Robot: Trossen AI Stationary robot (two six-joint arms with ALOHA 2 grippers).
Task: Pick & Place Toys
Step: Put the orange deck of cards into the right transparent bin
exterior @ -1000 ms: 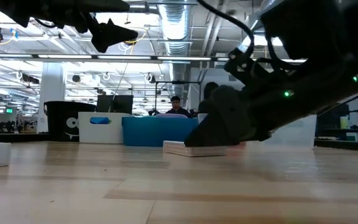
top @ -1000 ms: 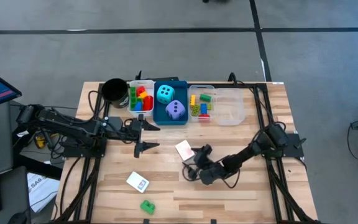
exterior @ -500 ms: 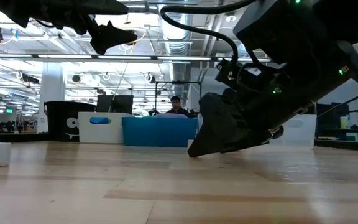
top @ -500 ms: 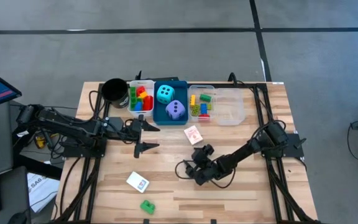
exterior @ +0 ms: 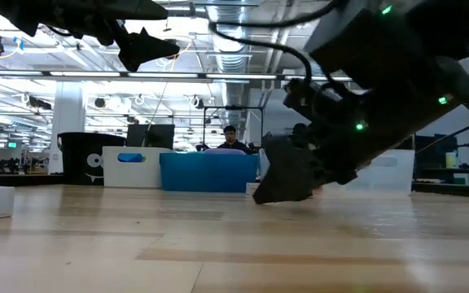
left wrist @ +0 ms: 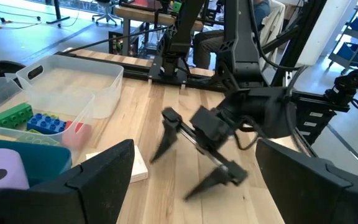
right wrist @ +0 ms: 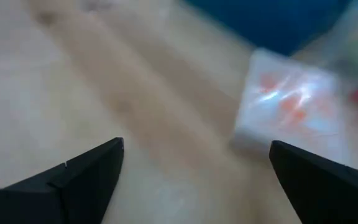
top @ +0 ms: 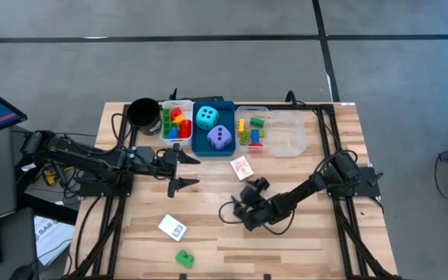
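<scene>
At the table's left, the left arm is held level above the wood, its left gripper spread wide with nothing between the fingers, just in front of the row of containers. A black round cup is stood at the left end of that row, which is lined up along the table's far edge. Beside the cup, a white tray is filled with red, green, yellow and blue bricks. Next, a blue tray is occupied by 2 foam dice: a cyan die farther back and a purple die nearer. A clear tray with a few more small bricks is set against it, followed by an empty-looking clear tray at the row's right end.

Near the table's front edge, left of centre, a white card is laid flat, and a green brick is seen just in front of it. A second white card with red marks is laid just in front of the blue and clear trays. The right gripper is lowered close to the wood near this card, its jaws parted wide and gripping nothing; the card is seen ahead of the fingers, apart from them, in the right wrist view.
</scene>
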